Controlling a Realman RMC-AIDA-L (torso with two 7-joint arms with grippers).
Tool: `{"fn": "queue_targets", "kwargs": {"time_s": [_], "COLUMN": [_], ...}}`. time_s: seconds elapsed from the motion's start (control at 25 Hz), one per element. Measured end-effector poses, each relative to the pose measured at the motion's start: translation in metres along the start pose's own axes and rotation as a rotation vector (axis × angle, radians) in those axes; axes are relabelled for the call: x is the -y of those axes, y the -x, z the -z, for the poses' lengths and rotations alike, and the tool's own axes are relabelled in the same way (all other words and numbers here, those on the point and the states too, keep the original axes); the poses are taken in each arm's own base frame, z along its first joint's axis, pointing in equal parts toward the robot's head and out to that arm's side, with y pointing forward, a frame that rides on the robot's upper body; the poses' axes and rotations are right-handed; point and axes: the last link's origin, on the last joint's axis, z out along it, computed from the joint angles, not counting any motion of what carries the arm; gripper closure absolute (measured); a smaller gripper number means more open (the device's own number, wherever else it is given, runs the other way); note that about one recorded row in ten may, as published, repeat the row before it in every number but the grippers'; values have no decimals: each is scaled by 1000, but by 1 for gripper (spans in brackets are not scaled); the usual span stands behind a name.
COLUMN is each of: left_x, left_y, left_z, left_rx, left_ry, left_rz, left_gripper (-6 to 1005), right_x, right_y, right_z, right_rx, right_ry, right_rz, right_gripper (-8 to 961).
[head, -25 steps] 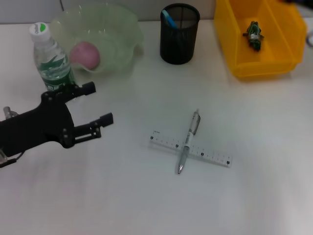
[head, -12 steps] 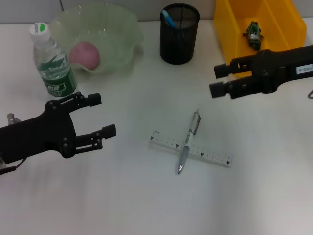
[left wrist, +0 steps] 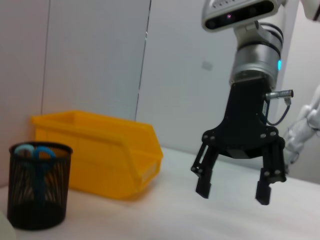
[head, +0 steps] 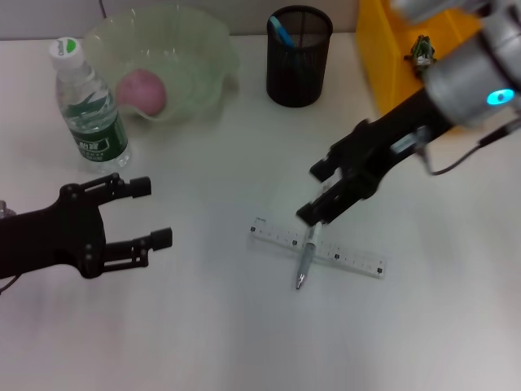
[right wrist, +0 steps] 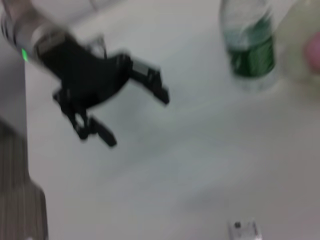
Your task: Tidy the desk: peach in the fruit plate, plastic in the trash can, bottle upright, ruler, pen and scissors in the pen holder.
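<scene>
My right gripper hangs open over the upper end of the grey pen, which lies across the clear ruler mid-table. The left wrist view shows that right gripper with its fingers spread. At the left, my left gripper is open and holds nothing; it also shows in the right wrist view as the left gripper. The bottle stands upright at the far left. The peach lies in the green fruit plate. Blue scissors stick out of the black mesh pen holder. Green plastic lies in the yellow trash can.
The pen holder and the yellow trash can stand along the table's back edge. The bottle is close behind my left gripper. Bare white tabletop lies between the two grippers and in front of the ruler.
My right arm has swung in from the right and come down over the pen. The left gripper has drawn back slightly toward the left, away from the bottle.
</scene>
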Motion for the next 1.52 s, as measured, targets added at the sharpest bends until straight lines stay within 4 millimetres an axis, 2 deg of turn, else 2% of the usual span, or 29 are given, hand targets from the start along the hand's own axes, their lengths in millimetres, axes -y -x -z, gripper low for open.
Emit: {"fn": "queue_targets", "kwargs": {"time_s": [0.08, 0.24, 0.36, 0.56, 0.64, 1.52], "left_x": [-1, -2, -2, 0, 0, 1], "left_y": [4, 8, 10, 9, 8, 11], "left_z": [3, 6, 5, 7, 8, 6], "left_rx": [36, 68, 92, 103, 103, 111], "left_ry": [10, 20, 31, 28, 23, 8], "left_rz": [4, 8, 7, -8, -11, -12], "left_gripper": [165, 165, 164, 164, 164, 165], "right_x": [-4, -6, -10, -11, -14, -17], "right_y": [16, 22, 27, 28, 25, 16], "right_z": [-23, -34, -50, -57, -67, -96], "right_rx": [-109, -156, -203, -218, -236, -255], "right_ry": [-44, -76, -112, -128, -138, -168], "right_rz": [48, 79, 132, 159, 191, 250], "right_gripper": [115, 115, 115, 116, 116, 116]}}
